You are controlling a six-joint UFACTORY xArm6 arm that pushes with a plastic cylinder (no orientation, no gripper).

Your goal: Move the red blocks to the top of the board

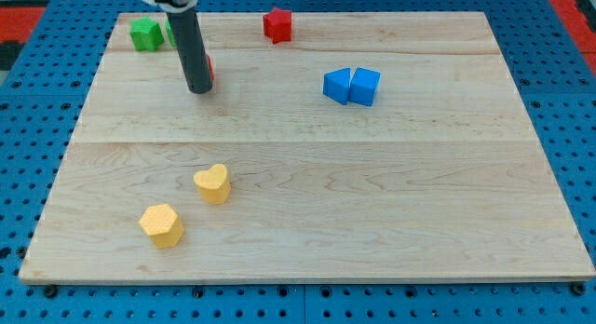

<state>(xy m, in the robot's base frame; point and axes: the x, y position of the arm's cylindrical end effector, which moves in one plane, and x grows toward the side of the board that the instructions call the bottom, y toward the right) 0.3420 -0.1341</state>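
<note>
A red star-shaped block sits near the view's top edge of the wooden board, centre-left. A second red block is mostly hidden behind my rod; only a sliver shows at its right side, so its shape cannot be made out. My tip rests on the board at the upper left, right against that hidden red block, on its lower-left side.
A green block sits at the top left, with another green piece partly hidden by the rod. Two blue blocks touch at upper centre-right. A yellow heart and a yellow hexagon lie lower left.
</note>
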